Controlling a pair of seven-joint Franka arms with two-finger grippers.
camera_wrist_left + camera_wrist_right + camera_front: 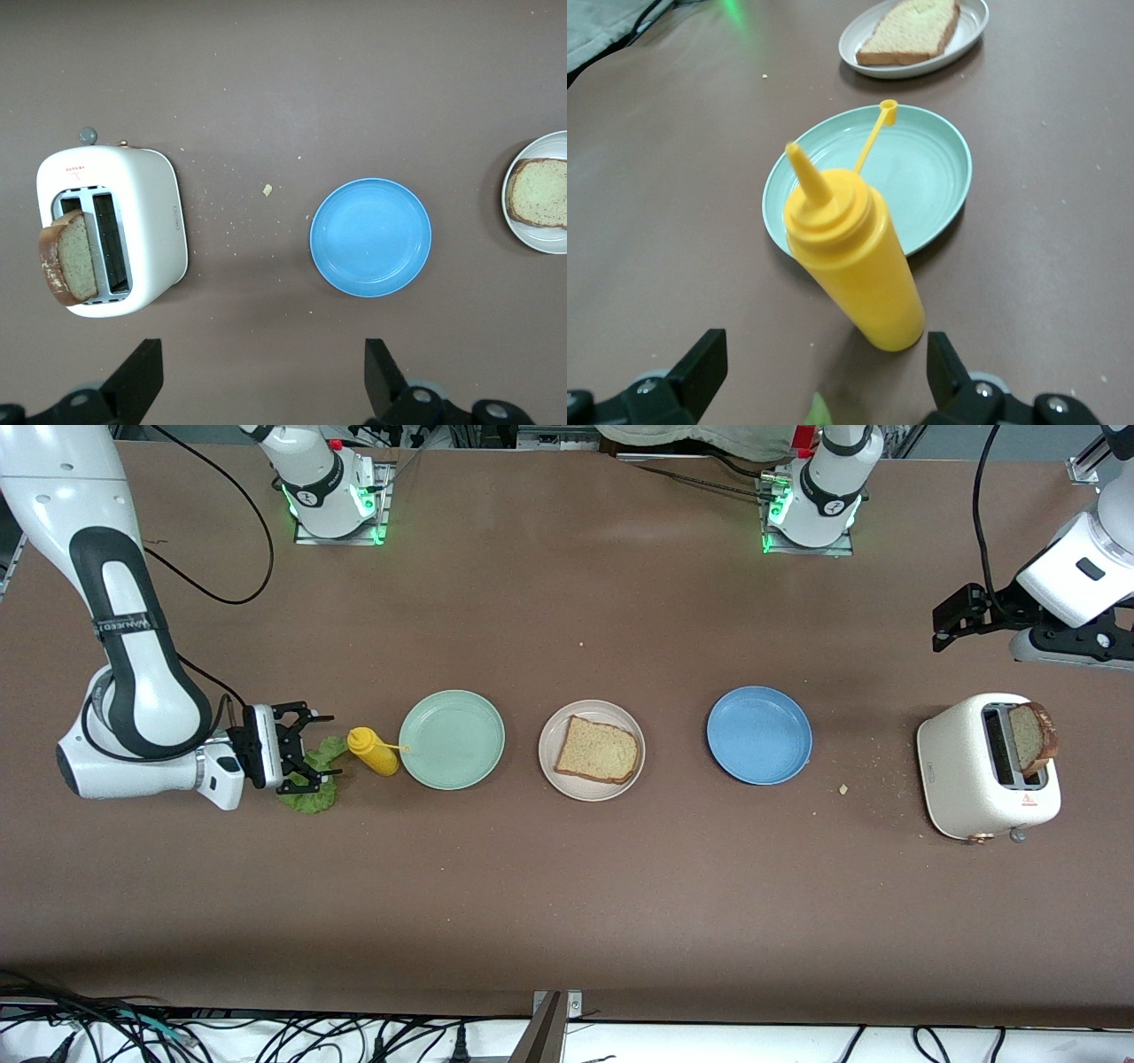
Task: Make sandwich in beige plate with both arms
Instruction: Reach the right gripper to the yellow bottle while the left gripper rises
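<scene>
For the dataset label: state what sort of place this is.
Probably a robotics lab set up as a mock kitchen. Two arm bases are bolted to a brown table, loose cables run along its edge, and the props are a toaster, a mustard bottle and a beige plate holding bread.

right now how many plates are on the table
3, in a row: green plate toward the right arm's end, beige plate with bread in the middle, blue plate toward the toaster.

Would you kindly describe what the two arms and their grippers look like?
Both arms are glossy white with rounded joints. The right arm has a broad dark grey band with small lettering and trails black cables. The left arm is white too, a black cable looping beside it. The right gripper and left gripper are black, two-fingered.
</scene>
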